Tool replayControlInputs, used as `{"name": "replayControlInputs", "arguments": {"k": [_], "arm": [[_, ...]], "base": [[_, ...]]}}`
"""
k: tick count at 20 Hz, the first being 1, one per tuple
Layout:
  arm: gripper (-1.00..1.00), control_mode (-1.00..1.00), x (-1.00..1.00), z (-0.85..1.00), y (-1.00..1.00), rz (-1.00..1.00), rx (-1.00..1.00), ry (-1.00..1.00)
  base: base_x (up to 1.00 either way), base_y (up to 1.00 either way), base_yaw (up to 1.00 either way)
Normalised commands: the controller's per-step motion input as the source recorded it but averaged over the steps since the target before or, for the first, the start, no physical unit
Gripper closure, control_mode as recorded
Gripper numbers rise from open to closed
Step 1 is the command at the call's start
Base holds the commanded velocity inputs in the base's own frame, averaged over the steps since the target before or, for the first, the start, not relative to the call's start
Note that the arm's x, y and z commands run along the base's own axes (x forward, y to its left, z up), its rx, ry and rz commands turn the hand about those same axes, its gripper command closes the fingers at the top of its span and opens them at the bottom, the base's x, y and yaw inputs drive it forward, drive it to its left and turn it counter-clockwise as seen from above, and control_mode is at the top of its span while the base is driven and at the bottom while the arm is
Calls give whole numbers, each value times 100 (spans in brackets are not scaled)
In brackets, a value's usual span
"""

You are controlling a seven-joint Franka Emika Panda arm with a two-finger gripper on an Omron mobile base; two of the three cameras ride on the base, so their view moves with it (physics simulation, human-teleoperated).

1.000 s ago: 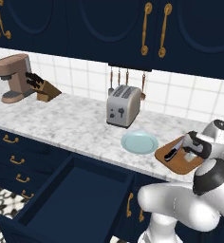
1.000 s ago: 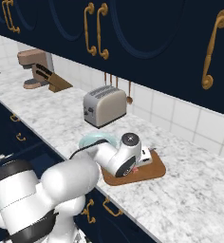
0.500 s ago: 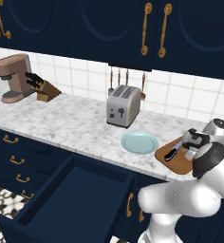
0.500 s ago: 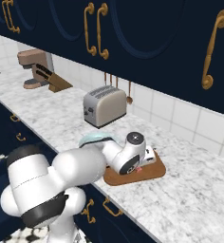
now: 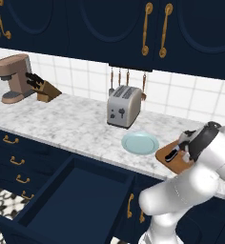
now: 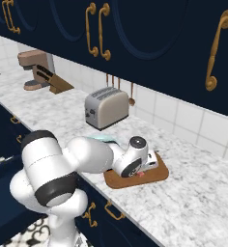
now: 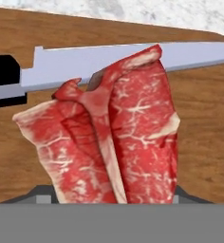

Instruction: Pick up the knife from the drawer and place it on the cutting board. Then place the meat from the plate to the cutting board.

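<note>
My gripper (image 5: 181,149) hangs low over the brown cutting board (image 5: 174,166), at the counter's right. It is shut on the meat (image 7: 118,137), a red-pink wedge with pale streaks that fills the hand view. Behind the meat the knife (image 7: 80,64) lies flat on the board (image 7: 204,123), its black handle to the left. In the left base view the knife handle (image 5: 171,154) shows on the board's near left part. The pale teal plate (image 5: 139,143) sits bare just left of the board. The wide navy drawer (image 5: 71,200) stands pulled open below the counter.
A silver toaster (image 5: 124,106) stands behind the plate, with utensils (image 5: 119,78) hanging on the tiled wall above it. A coffee machine (image 5: 14,76) and a wooden knife block (image 5: 44,88) stand far left. Navy cabinets hang overhead.
The hand stays over the cutting board with the meat and has sunk a little toward it. The arm's elbow has shifted.
</note>
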Motion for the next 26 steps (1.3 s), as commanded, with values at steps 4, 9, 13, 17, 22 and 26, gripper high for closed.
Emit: {"name": "replayControlInputs", "arguments": {"k": [4,9,13,17,22,26], "arm": [[-100,-100,0,-21,0,0,0,0],[-100,-100,0,-3,0,0,0,0],[-100,-100,0,0,0,0,0,0],[-100,-100,-21,14,0,0,0,-1],[-100,-100,-42,62,0,0,-1,-9],[-100,-100,-44,81,8,0,-1,-4]], "base": [[0,0,0],[0,0,0],[0,0,0],[0,0,0],[0,0,0],[0,0,0]]}}
